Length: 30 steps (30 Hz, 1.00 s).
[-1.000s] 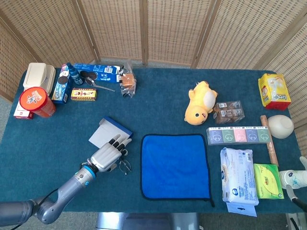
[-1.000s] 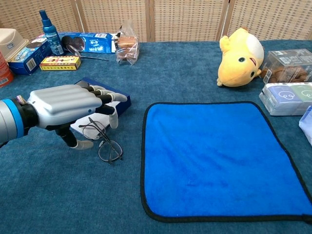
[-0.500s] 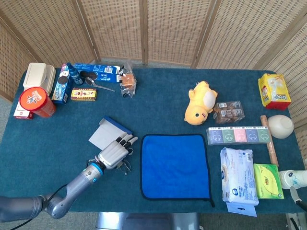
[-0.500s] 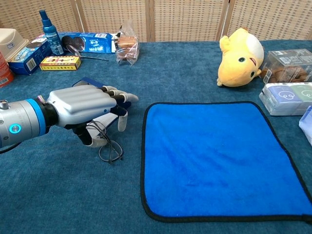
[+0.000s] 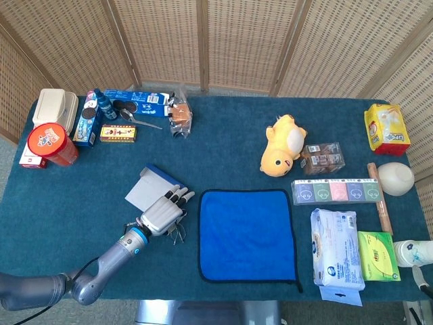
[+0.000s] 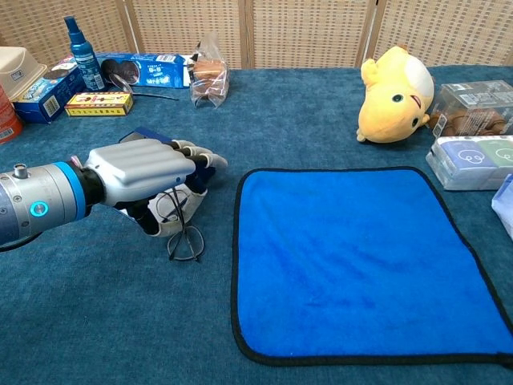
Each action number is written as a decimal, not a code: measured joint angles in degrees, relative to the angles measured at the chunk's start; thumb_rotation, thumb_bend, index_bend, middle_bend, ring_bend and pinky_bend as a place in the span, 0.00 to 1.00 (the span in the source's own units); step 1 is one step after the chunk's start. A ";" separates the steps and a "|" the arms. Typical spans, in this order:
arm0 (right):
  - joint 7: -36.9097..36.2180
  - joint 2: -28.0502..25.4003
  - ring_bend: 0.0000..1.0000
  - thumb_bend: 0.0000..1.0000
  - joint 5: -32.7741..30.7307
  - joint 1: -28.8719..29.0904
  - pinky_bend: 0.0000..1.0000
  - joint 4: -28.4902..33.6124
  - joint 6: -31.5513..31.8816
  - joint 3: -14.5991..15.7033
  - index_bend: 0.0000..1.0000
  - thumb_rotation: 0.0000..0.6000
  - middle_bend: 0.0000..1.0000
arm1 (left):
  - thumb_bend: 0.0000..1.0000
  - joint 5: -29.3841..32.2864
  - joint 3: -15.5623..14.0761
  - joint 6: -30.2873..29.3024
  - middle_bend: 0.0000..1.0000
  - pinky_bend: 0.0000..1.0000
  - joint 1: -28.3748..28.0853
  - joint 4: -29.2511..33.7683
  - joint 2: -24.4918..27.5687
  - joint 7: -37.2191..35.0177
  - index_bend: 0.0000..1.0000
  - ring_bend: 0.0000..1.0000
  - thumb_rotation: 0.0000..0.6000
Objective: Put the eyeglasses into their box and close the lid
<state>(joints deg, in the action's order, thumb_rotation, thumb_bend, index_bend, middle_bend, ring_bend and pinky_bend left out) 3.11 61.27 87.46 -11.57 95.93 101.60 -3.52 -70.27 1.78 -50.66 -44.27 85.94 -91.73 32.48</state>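
The thin-framed eyeglasses (image 6: 185, 243) lie at the left edge of the blue cloth (image 6: 353, 257), one lens on the table and the other raised under my left hand (image 6: 148, 172). That hand curls over them from the left and pinches the upper lens between thumb and fingers. In the head view the eyeglasses (image 5: 178, 233) show as a small wire shape below the left hand (image 5: 161, 215). Just behind the hand the box (image 5: 145, 189) lies open, white inside with a dark blue lid; the chest view shows its blue edge (image 6: 144, 135) and some of the white inside. Only a white part of my right hand (image 5: 414, 252) shows, at the right edge.
A yellow plush toy (image 6: 394, 95) lies behind the cloth, and packets stand to the right of the cloth. At the back left are a cookie pack (image 6: 144, 68), a spray bottle (image 6: 80, 44), a small yellow box (image 6: 98, 103) and a bagged snack (image 6: 210, 79). A red tub (image 5: 49, 143) stands far left.
My left hand slid right over the eyeglasses and its fingers closed around one lens. The glasses have turned and tipped slightly. The right hand drew back toward the frame edge.
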 measured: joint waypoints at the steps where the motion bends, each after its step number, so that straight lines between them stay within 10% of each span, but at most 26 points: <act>1: -0.06 0.04 0.05 0.28 -0.02 -0.02 0.11 -0.06 -0.02 0.01 0.15 1.00 0.16 | 0.31 0.10 -0.01 0.02 0.08 0.00 0.00 -0.02 0.03 0.00 0.65 0.00 1.00; 30: -0.25 0.22 0.05 0.28 0.36 -0.37 0.11 -0.29 0.47 -0.13 0.15 1.00 0.16 | 0.31 3.39 2.44 -0.95 0.07 0.00 0.15 -0.37 6.55 -2.63 0.62 0.00 1.00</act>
<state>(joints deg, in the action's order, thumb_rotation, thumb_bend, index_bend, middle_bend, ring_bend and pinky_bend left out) 2.86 61.49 87.83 -11.94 95.64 102.07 -3.65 -66.88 4.22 -51.60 -44.13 85.57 -85.18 29.85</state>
